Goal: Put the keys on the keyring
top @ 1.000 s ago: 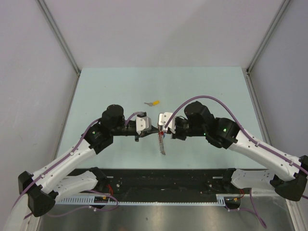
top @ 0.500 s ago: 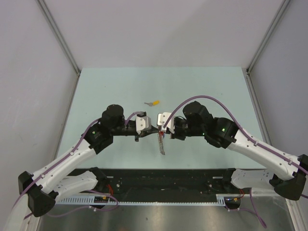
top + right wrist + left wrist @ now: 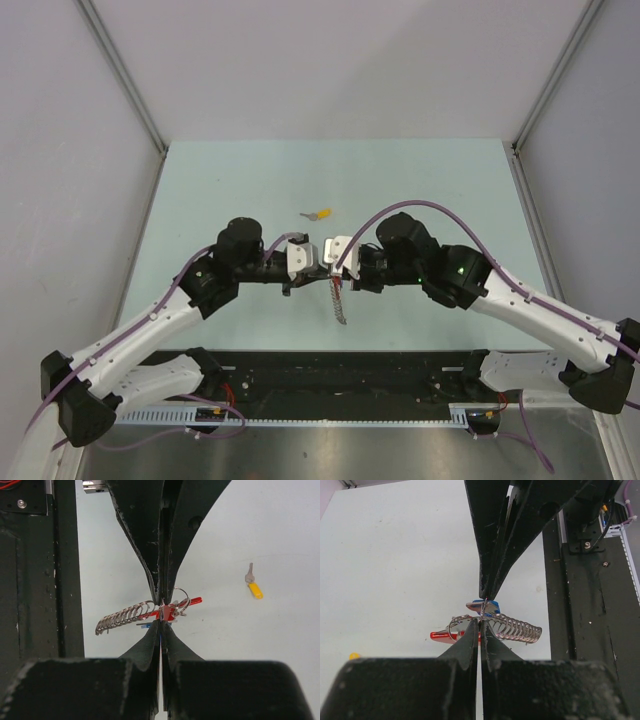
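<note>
Pincers meet tip to tip above the middle of the pale green tabletop [image 3: 200, 200] in the top view. The left pincer [image 3: 322, 271] reaches in from 9 o'clock and the right pincer [image 3: 336, 272] from 3 o'clock, and both are clenched. The keyring [image 3: 339, 300] is caught where they meet and trails toward 6 o'clock. Whether its far end touches the tabletop cannot be told. A yellow key [image 3: 320, 214] lies alone on the tabletop at 12 o'clock from the meeting point, well apart from both arms.

In the left wrist view, the left pincer rises from 6 o'clock with its jaws pressed together on the wire ring of the keyring. The right pincer comes down from 12 o'clock, also squeezed tight, with a blue key [image 3: 483, 605] gripped at its very tips, right against the ring. The chain [image 3: 517, 627] stretches toward 3 o'clock and the red tag [image 3: 442, 635] points toward 9 o'clock. The yellow key is only a speck at 8 o'clock, by the frame edge.

In the right wrist view, the right pincer comes up from 6 o'clock and the left pincer descends from 12 o'clock, their tips almost touching. The red tag runs toward 2 o'clock and the chain sags toward 8 o'clock. A sliver of blue shows just at 7 o'clock from the tips. The yellow key lies out at 2 o'clock with its silver blade pointing to 12 o'clock.
</note>
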Available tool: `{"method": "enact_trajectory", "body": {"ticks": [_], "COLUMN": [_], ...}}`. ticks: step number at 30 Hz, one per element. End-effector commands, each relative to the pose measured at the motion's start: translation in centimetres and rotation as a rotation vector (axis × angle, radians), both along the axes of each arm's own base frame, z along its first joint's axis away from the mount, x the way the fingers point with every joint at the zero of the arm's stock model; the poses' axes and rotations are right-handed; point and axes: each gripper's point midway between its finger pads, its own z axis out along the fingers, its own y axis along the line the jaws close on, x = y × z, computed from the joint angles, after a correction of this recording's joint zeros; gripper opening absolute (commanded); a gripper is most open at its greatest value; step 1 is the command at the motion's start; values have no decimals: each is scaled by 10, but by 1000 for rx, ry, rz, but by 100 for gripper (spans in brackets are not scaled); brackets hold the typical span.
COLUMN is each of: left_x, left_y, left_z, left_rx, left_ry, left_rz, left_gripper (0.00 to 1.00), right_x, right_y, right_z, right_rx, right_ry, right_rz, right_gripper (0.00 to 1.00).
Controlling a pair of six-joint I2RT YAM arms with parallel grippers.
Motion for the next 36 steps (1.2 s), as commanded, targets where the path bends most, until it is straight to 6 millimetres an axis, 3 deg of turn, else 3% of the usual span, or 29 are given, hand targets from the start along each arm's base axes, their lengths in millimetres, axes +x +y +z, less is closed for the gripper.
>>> {"method": "enact_trajectory", "body": {"ticks": [1,11,18,36], "left_x": [-2,2,4,9], "left_y": [-6,-5,-3,-2], "left_z": [21,28,40,52], "left_rx": [-42,-64,-120,-190], "left_ry": [-34,-23,-7,68], "left_rz": [-21,22,73,153], "left_gripper": [0,0,0,0], "right_x": [0,-3,3,3], "right_y": [19,21,8,-9], "right_z": [42,36,22,22], "right_rx": [126,101,30,99], "right_ry": [-57,-44,-42,-71], "right_rz": [28,33,-22,-88], "right_gripper": [0,0,0,0]}}
